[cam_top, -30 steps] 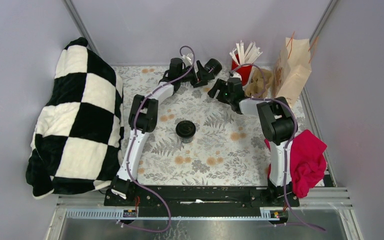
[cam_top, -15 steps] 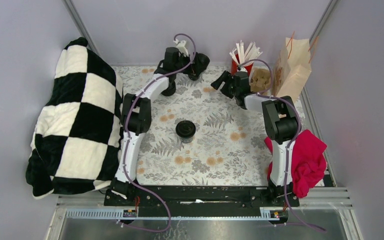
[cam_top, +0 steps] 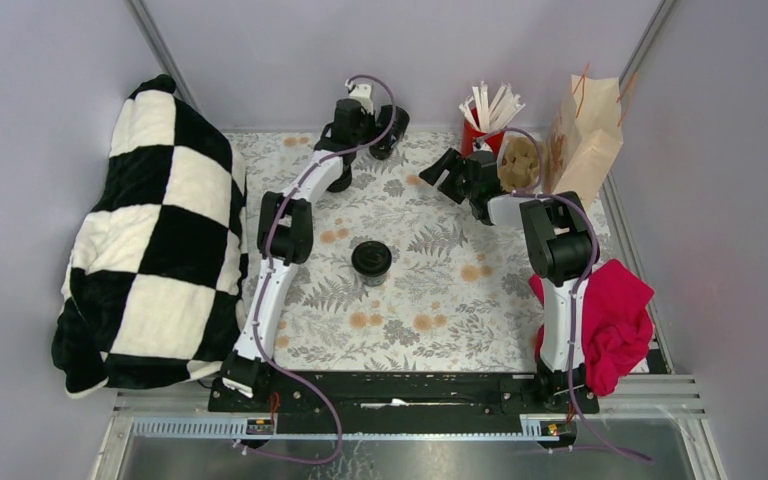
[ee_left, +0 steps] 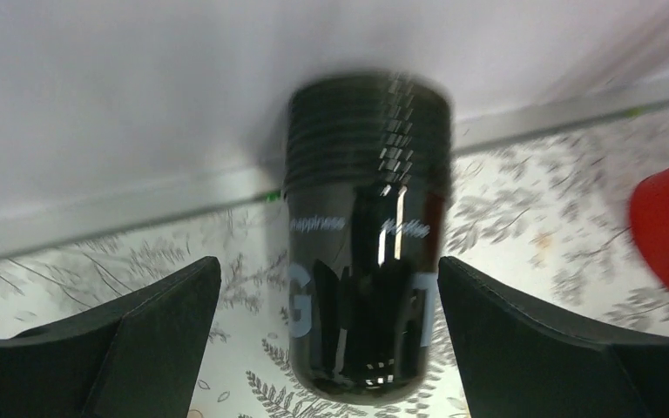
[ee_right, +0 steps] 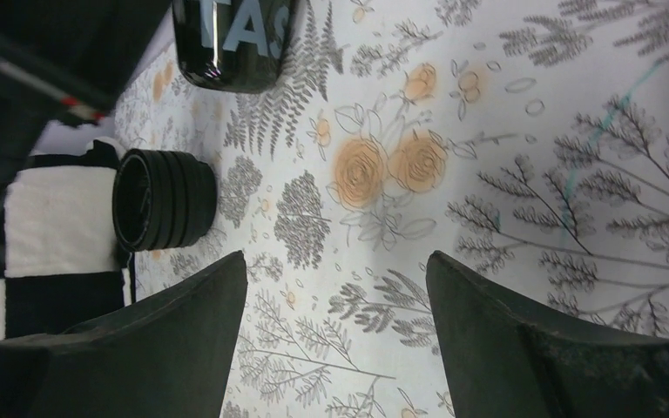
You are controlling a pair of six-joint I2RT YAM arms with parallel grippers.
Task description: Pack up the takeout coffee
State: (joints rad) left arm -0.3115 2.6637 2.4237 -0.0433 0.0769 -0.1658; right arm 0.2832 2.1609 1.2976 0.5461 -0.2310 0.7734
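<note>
Takeout coffee point(cam_top: 371, 259) untouched mid-worktop. Your left hand point(ee_left: 327, 287) spread wide around black tumbler point(ee_left: 366, 235), far edge; right hand point(ee_right: 336, 261) parted, empty. Next: grasp tumbler.

Checkered blanket point(cam_top: 150, 240), red cloth point(cam_top: 615, 320)

Black-and-white checked blanket point(cam_top: 150, 240), grey fern and orange rose tablecloth point(cam_top: 430, 300), black coffee cup point(cam_top: 371, 260), red cup point(cam_top: 478, 135), white sticks point(cam_top: 495, 102), tan paper bag point(cam_top: 588, 135), magenta cloth point(cam_top: 615, 315), my black fingers point(ee_left: 139, 348)

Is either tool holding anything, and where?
Nothing is held: left tool open either side of the tall glossy black cup, not touching; right tool open, empty.
</note>
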